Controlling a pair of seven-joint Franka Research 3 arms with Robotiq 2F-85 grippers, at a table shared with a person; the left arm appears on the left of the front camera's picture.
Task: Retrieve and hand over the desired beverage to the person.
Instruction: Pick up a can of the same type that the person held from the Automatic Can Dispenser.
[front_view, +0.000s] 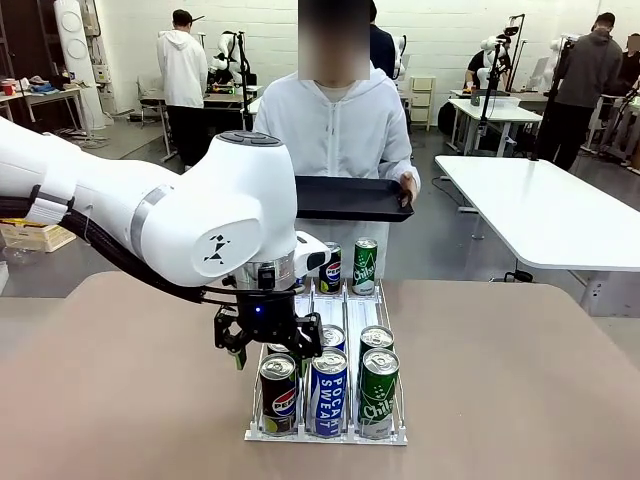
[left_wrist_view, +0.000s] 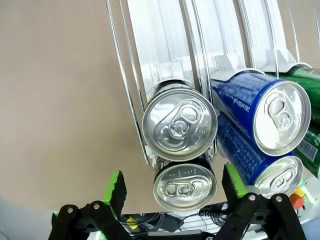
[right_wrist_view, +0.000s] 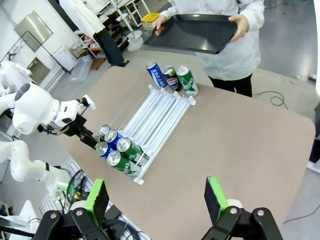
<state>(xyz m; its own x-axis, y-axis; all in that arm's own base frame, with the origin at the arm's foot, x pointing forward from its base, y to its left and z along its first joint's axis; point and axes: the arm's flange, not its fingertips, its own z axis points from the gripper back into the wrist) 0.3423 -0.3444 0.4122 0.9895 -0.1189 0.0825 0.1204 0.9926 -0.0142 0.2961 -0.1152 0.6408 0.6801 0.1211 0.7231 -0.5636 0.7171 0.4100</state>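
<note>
Left hand hangs open just over the near left corner of the can rack. Its green pads are spread wide and touch nothing. The front Pepsi can sits right below it, with its silver top between the two pads. A second Pepsi can stands just behind the first one in the same lane.

Next to them, in the middle lane, are two blue Pocari Sweat cans. In the right lane are two green cans. All six crowd the near end of the rack. Three more cans stand in a row at the far end: a blue one, a Pepsi and a green one. The long white lanes between the two groups are bare.

The rack sits in the middle of the brown bench. Across the bench stands the person in a white jacket, holding a black tray flat with both hands.

The right hand is high above the bench. It is open too, with nothing in it.
</note>
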